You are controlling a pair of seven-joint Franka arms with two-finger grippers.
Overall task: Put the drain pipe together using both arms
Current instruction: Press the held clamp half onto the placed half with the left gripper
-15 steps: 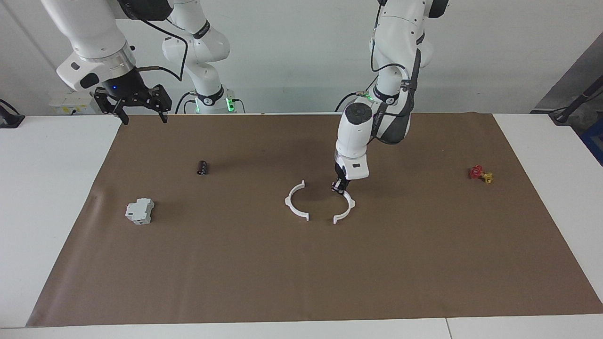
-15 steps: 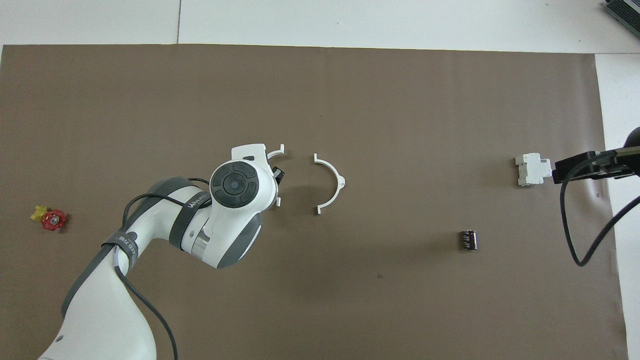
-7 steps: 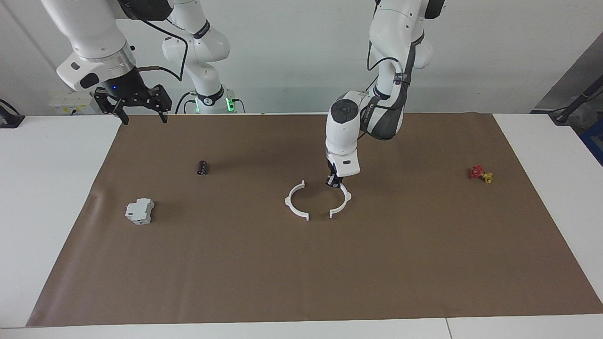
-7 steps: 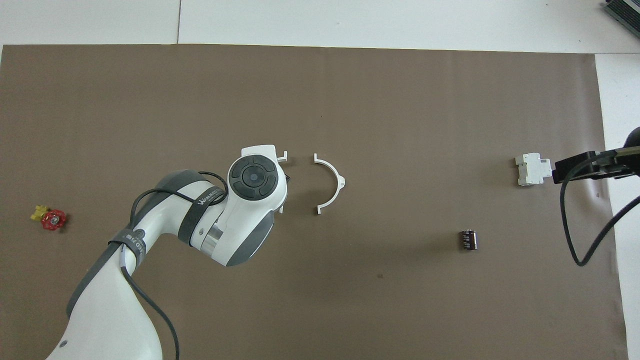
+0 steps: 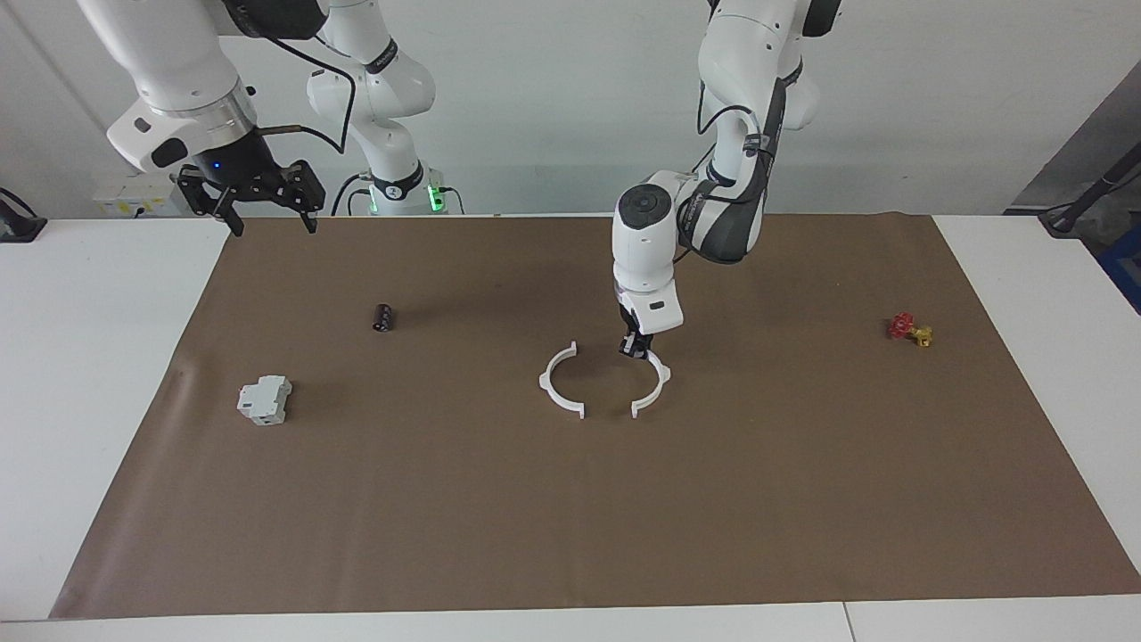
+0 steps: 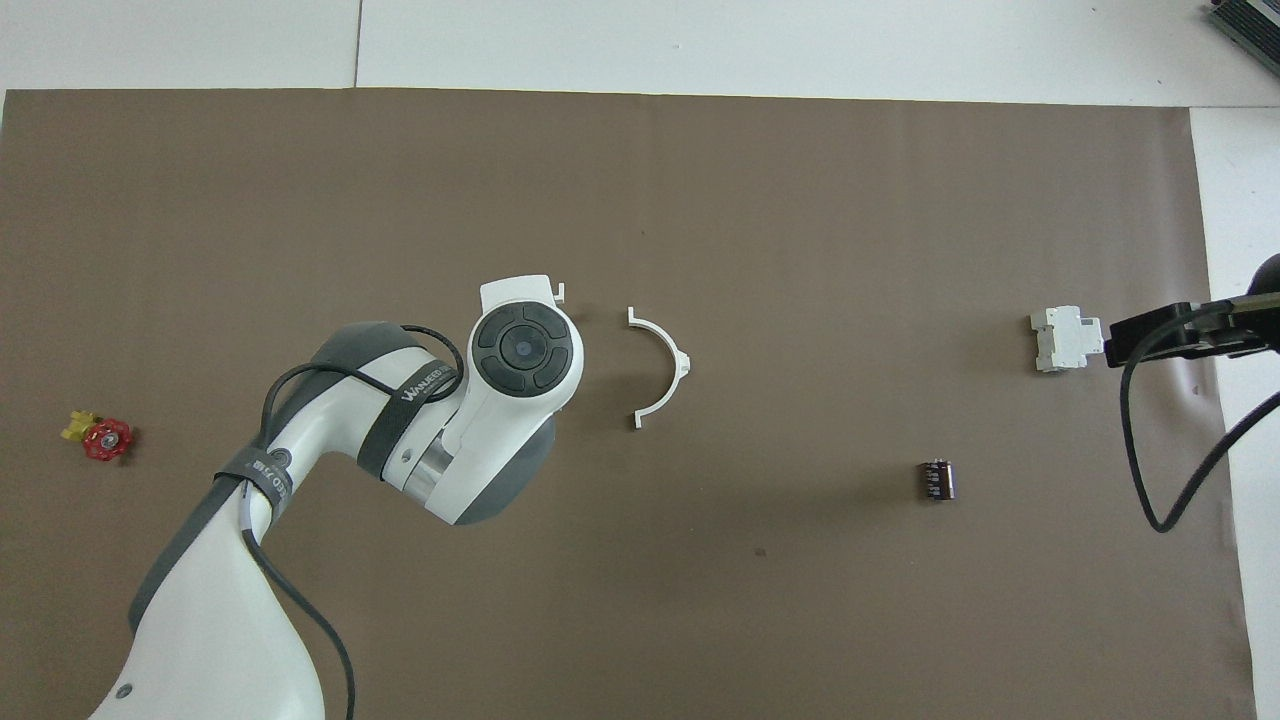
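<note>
Although the two white half-ring halves of the drain pipe face each other, one lying on the brown mat of the table (image 5: 802,499) and one held just above it, their end tabs remain apart, so the ring is not yet joined. The left gripper (image 5: 636,349) has its fingers shut on the half nearer the left arm's end (image 5: 655,392), gripping its upper tab; in the overhead view the arm hides most of this half. The other half (image 5: 554,390) rests free beside it. The right gripper (image 5: 265,214), fingers fully spread and empty, waits above the mat's edge. The halves appear light, thin, stiff and probably slippery; a grip at a tab or mid-arc should best prevent pivoting.
</note>
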